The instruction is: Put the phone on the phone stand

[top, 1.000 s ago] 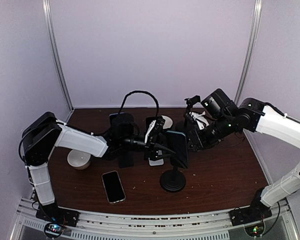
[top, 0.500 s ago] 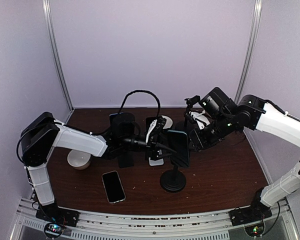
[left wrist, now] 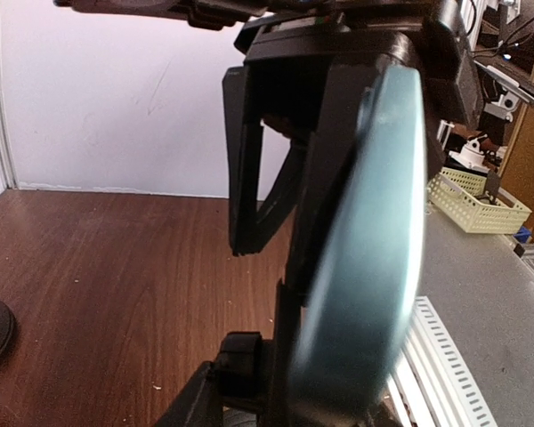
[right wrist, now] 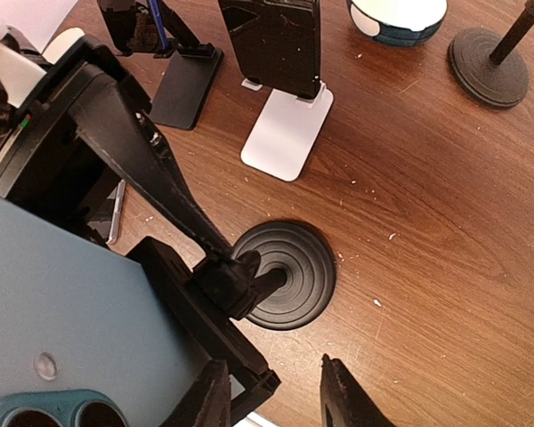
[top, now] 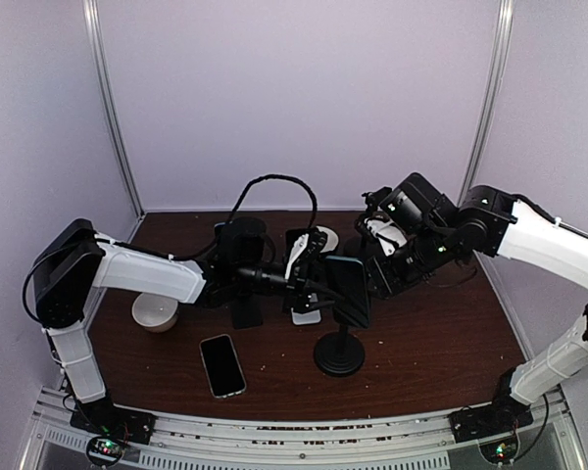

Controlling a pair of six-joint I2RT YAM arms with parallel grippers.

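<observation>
Pinching phone (top: 349, 292), left claw (top: 323, 288); right wrist alone shows right claw (right wrist: 271, 393) spread.

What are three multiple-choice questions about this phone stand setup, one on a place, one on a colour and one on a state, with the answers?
1. Where does the flat phone lie on the table?
A. Near the front edge, left of the black stand
B. Against the back wall
C. At the far right edge

2. What colour is the back of the raised phone between the two arms?
A. Red
B. Teal
C. White

3. How is the white stand?
A. Lying tipped over
B. Bare
C. Upright, with a dark phone propped on it

Answers:
1 A: the top view shows it just left of the black stand's round base.
2 B: the right wrist view shows its blue-green back.
3 C: the right wrist view shows the foot flat on the table and the dark phone standing on it.
</observation>
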